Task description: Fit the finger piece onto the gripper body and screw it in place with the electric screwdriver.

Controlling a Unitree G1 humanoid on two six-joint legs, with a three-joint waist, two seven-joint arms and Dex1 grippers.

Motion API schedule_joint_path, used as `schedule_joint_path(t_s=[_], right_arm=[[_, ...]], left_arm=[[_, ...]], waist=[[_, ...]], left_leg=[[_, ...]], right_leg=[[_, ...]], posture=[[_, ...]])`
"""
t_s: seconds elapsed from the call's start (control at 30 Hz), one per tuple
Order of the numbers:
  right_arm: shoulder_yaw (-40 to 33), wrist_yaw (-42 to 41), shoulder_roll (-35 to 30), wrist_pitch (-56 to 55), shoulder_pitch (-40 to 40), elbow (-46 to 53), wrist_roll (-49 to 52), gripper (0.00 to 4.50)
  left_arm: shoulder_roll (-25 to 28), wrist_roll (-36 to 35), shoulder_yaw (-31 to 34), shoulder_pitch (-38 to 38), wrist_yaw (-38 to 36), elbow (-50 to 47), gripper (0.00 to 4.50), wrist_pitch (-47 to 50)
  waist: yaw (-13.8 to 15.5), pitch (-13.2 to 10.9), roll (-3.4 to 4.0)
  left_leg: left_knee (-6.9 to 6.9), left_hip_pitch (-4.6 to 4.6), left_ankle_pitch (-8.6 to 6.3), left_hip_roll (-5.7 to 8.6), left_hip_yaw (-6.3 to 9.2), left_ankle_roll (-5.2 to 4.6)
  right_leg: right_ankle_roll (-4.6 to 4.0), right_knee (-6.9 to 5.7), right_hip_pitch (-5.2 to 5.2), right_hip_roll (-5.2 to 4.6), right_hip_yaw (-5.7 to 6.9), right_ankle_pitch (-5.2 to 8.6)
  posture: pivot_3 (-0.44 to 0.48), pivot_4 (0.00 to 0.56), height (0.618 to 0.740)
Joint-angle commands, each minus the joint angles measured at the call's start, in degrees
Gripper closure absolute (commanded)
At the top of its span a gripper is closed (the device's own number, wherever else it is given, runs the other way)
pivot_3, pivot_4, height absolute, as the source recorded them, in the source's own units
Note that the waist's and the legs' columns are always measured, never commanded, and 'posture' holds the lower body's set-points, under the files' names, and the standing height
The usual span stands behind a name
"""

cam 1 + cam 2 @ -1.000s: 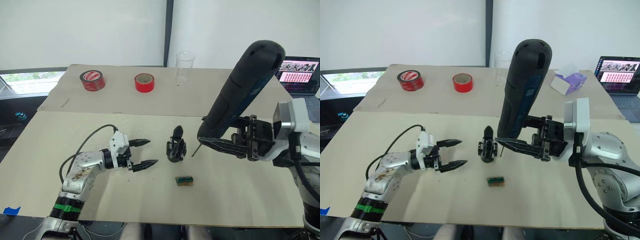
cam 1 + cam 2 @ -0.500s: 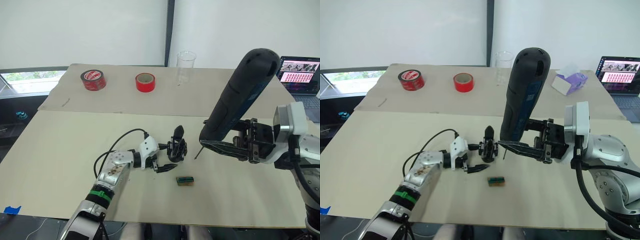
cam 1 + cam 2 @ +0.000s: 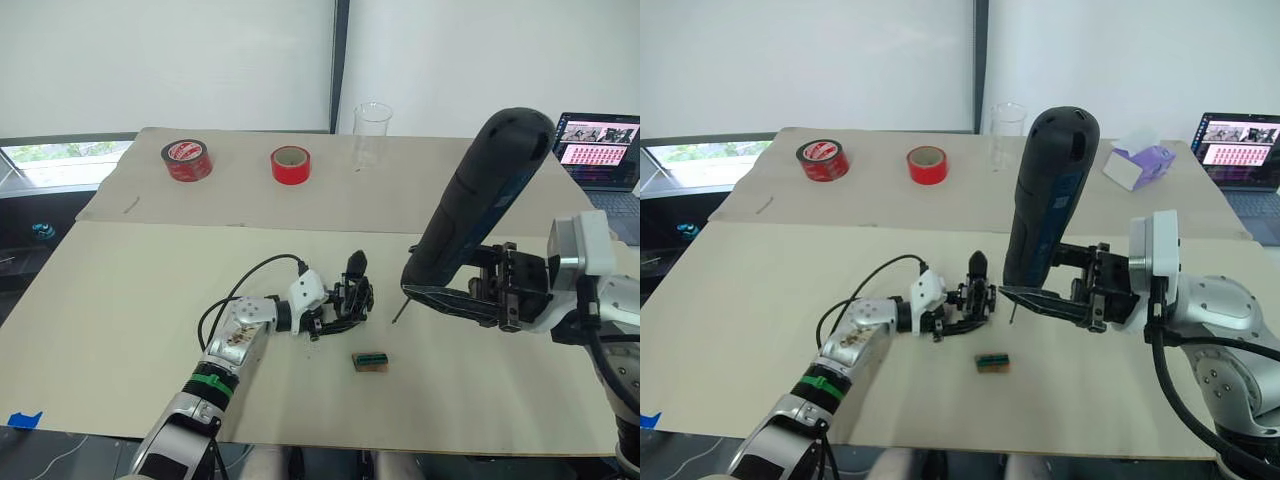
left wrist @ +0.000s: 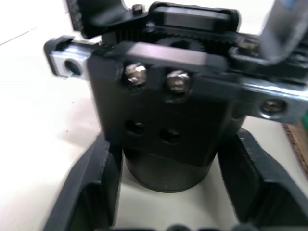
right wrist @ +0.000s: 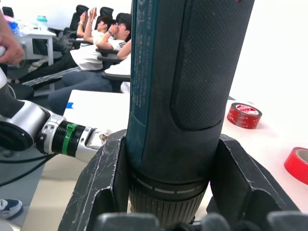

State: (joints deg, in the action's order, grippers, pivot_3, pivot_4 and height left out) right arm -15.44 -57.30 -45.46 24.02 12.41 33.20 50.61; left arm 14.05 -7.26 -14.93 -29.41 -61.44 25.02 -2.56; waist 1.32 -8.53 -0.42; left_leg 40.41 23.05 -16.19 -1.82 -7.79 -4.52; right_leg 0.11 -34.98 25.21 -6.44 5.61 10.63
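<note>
Two arms at work over the table (image 3: 120, 290). Left claw (image 3: 335, 318) reaches the gripper body (image 3: 353, 298) at table centre, fingers (image 4: 89, 192) spread either side of its round base, not visibly clamped. Risk: closing off-centre could tip or skid it. Finger piece seems already upright on the body; can't confirm. Right claw (image 3: 1040, 298) clamped round the electric screwdriver (image 3: 1048, 195), bit just right of the body. Risk: tilted bit misses the screw and shoves the unsecured body sideways.
</note>
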Motion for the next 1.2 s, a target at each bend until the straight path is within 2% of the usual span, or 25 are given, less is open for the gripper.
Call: schedule_joint_path(t_s=[0.03,0.2,0.37,0.53,0.67,0.7,0.73,0.83,0.93,1.03,1.1,1.2], right_arm=[[-3.2,-0.2,-1.3,-0.2,0.4,1.9,2.3,2.57],[-3.4,-0.7,-2.8,1.8,-0.2,2.5,4.7,2.57],[-3.1,-0.1,-3.1,2.7,0.1,2.8,5.7,2.57],[-3.4,0.7,-3.5,3.9,0.4,3.3,6.6,2.57],[-3.4,1.1,-3.7,4.5,0.7,3.4,7.1,2.57],[-3.4,1.1,-3.8,4.6,0.7,3.4,7.2,2.57],[-3.4,1.2,-3.9,4.6,0.7,3.5,7.4,2.57],[-3.3,1.3,-4.1,4.9,1.1,3.3,7.5,2.57],[-3.3,1.4,-4.2,5.2,1.2,3.2,7.6,2.57],[-3.2,1.4,-4.2,5.1,1.3,3.1,7.5,2.57],[-3.1,1.5,-4.1,5.0,1.2,3.1,7.2,2.57],[-3.1,1.6,-3.9,4.7,1.0,3.0,6.9,2.57]], left_arm=[[-0.1,-2.1,-0.2,-2.8,-7.2,4.5,2.21,-3.4],[-1.2,-1.5,0.2,-8.3,-13.2,15.4,2.21,-9.1],[-3.3,1.5,0.3,-13.3,-13.0,25.6,2.21,-17.0],[-4.0,3.7,0.2,-15.4,-12.1,30.5,2.21,-20.5],[-3.8,3.1,1.4,-15.4,-11.9,31.4,2.21,-18.4],[-3.5,3.0,1.8,-15.1,-11.5,31.1,2.21,-17.9],[-3.2,2.7,2.1,-14.8,-11.6,30.7,1.2,-17.2],[-1.9,2.1,3.3,-13.0,-11.4,28.1,0.03,-16.9],[-0.7,-0.1,5.0,-9.5,-11.2,21.9,0.03,-14.7],[1.3,-0.5,5.0,-3.1,-9.7,11.1,0.03,-12.1],[2.0,-0.7,4.9,1.9,-7.0,2.7,0.03,-8.6],[2.2,0.0,4.2,5.6,-3.3,-4.1,0.03,-4.6]], waist=[[0.1,0.0,0.0],[0.2,0.0,-0.01],[0.7,0.0,-0.01],[1.0,0.0,-0.01],[1.0,0.0,-0.01],[0.9,0.0,-0.01],[0.9,0.0,-0.01],[0.7,0.0,-0.01],[-0.1,0.0,-0.01],[-0.8,0.0,-0.01],[-1.0,0.0,0.0],[-0.7,0.0,0.01]], left_leg=[[0.0,0.01,0.0,0.0,0.01,0.0],[0.01,0.06,-0.02,0.03,0.0,-0.04],[0.28,0.14,-0.05,0.02,0.07,-0.1],[0.47,0.21,-0.15,0.03,0.1,-0.27],[0.55,0.23,-0.2,0.04,0.08,-0.35],[0.55,0.22,-0.2,0.04,0.08,-0.35],[0.56,0.22,-0.2,0.03,0.09,-0.35],[0.54,0.2,-0.2,0.01,0.09,-0.34],[0.49,0.18,-0.2,-0.02,0.09,-0.33],[0.43,0.17,-0.19,-0.05,0.08,-0.31],[0.39,0.11,-0.19,-0.06,0.06,-0.29],[0.4,0.11,-0.18,-0.06,0.07,-0.28]], right_leg=[[0.0,0.01,0.0,0.0,0.01,0.0],[0.0,0.04,0.0,0.0,0.02,0.0],[0.03,0.0,-0.03,-0.01,0.06,-0.02],[0.17,0.04,-0.08,-0.08,0.06,-0.04],[0.18,0.05,-0.09,-0.11,0.04,-0.1],[0.18,0.05,-0.1,-0.1,0.04,-0.11],[0.19,0.04,-0.1,-0.1,0.04,-0.11],[0.24,0.01,-0.08,-0.08,0.05,-0.08],[0.18,0.01,-0.06,-0.06,0.04,-0.11],[0.17,0.01,-0.03,-0.05,0.02,-0.1],[0.17,0.0,-0.05,-0.05,-0.03,-0.1],[0.17,-0.01,-0.06,-0.08,-0.04,-0.1]], posture=[[0.0,0.15,0.74],[0.0,0.15,0.74],[0.0,0.15,0.74],[0.0,0.15,0.74],[0.0,0.15,0.74],[0.0,0.15,0.74],[0.0,0.15,0.74],[0.0,0.15,0.74],[0.0,0.15,0.74],[0.0,0.15,0.74],[0.0,0.15,0.74],[0.0,0.15,0.74]])
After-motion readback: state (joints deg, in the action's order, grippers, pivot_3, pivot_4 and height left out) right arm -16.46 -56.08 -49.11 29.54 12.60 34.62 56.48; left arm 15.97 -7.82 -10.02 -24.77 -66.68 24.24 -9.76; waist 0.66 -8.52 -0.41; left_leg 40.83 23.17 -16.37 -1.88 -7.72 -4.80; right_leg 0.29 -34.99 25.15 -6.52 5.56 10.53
